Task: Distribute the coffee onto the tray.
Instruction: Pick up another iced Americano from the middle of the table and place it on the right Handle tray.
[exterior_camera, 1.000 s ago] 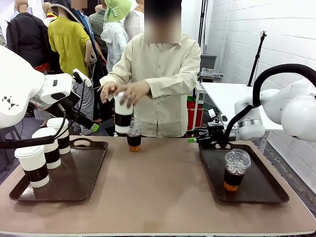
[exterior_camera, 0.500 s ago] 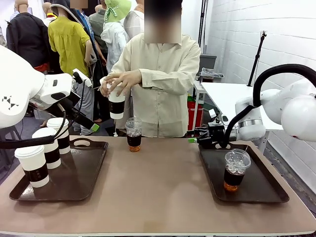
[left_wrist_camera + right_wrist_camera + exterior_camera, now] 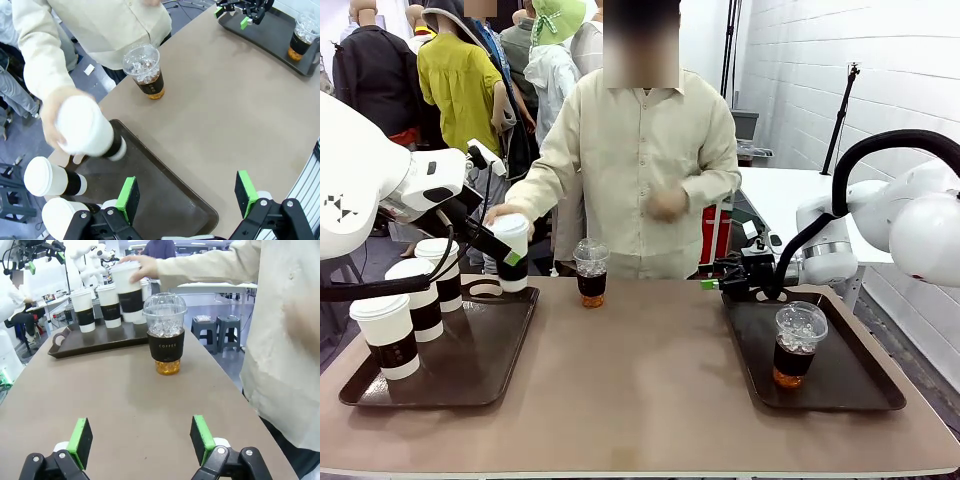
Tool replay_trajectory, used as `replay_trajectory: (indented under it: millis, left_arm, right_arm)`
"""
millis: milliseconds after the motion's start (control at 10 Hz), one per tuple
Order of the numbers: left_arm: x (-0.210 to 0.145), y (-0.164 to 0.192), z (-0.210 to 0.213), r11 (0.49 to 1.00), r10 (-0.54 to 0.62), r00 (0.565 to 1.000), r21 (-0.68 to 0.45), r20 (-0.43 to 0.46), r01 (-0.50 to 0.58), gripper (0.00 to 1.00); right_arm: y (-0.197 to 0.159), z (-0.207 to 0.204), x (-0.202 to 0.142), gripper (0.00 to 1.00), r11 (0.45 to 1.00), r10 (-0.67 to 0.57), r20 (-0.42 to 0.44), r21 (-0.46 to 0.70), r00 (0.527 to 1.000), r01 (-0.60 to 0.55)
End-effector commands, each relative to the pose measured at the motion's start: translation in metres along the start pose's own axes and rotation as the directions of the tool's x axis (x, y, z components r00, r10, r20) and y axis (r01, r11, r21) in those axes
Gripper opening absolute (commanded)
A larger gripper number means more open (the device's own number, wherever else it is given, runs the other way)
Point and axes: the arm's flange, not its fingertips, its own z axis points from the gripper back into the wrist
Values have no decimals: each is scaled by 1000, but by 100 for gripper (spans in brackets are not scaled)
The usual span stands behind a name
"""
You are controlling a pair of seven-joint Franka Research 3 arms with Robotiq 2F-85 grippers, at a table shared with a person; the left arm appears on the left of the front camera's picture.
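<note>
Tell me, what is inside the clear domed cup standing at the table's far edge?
Ice cubes fill the top of the clear domed cup, and amber drink shows at its bottom. The dark COFFEE sleeve hides the middle, so the fill there cannot be seen.
</note>
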Motion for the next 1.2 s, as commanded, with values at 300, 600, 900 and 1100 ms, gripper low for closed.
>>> replay_trajectory:
  millis: [300, 600, 900, 1100]
  left_arm:
    - [-1, 0, 0, 1000, 1, 1000, -4, -3, -1, 100]
    - [-1, 0, 0, 1000, 1, 1000, -4, -3, -1, 100]
    - [-1, 0, 0, 1000, 1, 1000, -4, -3, -1, 100]
    - [-1, 0, 0, 1000, 1, 1000, -4, -3, -1, 100]
  right_arm:
    - [0, -1, 0, 100, 1000, 1, -2, 4, 1000, -1]
    - [0, -1, 0, 100, 1000, 1, -2, 4, 1000, -1]
    - [0, -1, 0, 100, 1000, 1, -2, 4, 1000, -1]
    - [-1, -4, 1, 100, 1000, 5, 6, 2, 1000, -5]
